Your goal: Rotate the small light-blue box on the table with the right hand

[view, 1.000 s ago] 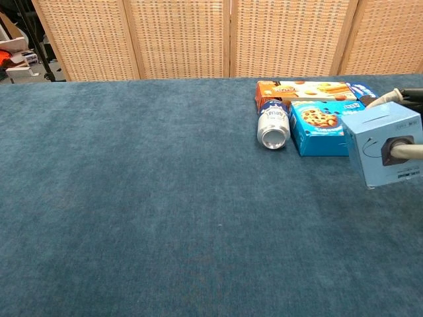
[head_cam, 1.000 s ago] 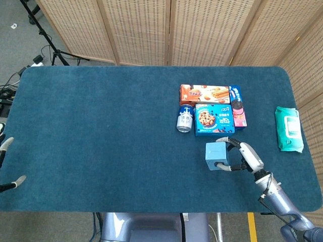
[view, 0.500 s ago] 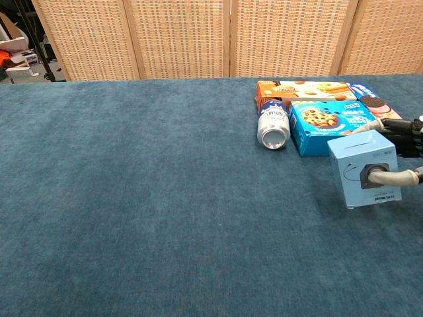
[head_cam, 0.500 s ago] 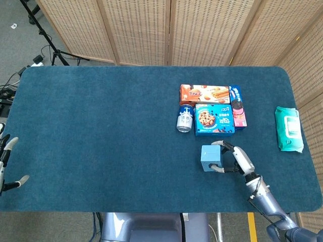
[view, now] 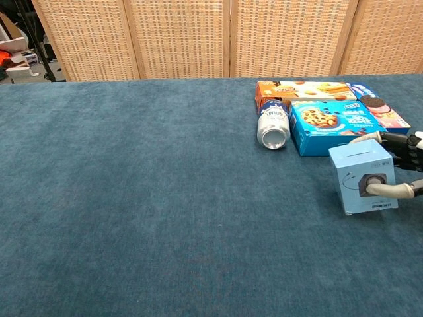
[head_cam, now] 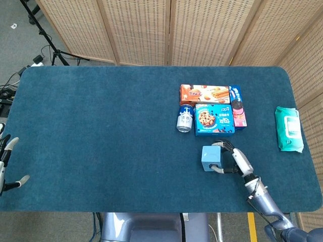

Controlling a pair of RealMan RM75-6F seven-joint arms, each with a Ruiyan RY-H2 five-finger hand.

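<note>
One light-blue box (head_cam: 211, 158) sat at lower right of the head view, on the table (head_cam: 101, 131), and my right hand (head_cam: 236, 161) was clamped on it: one finger across the near face, others over the far top edge, clearest in the chest view at right edge (view: 396, 165). Box looked down on the cloth, or nearly; I couldn't tell if its base was fully seated. My left hand (head_cam: 6, 164) was at the far-left edge of the head view, fingers apart, holding nothing, well clear of everything.

Just beyond the box, toward frame centre-right, lay the blue cookie box (head_cam: 214, 120) with a can (head_cam: 185, 121) on its side beside it. Behind those were an orange snack box (head_cam: 204, 94) and a pink-and-blue cookie pack (head_cam: 237, 113). A green wipes pack (head_cam: 288, 129) lay apart at the right edge.

Risks as I judged them: grip was narrow and at the box's side, so a fast twist could let it slip or tip over. Swinging a corner toward the cookie box could nudge it, and the can might roll. Turning with weight on the cloth could drag rather than rotate.
</note>
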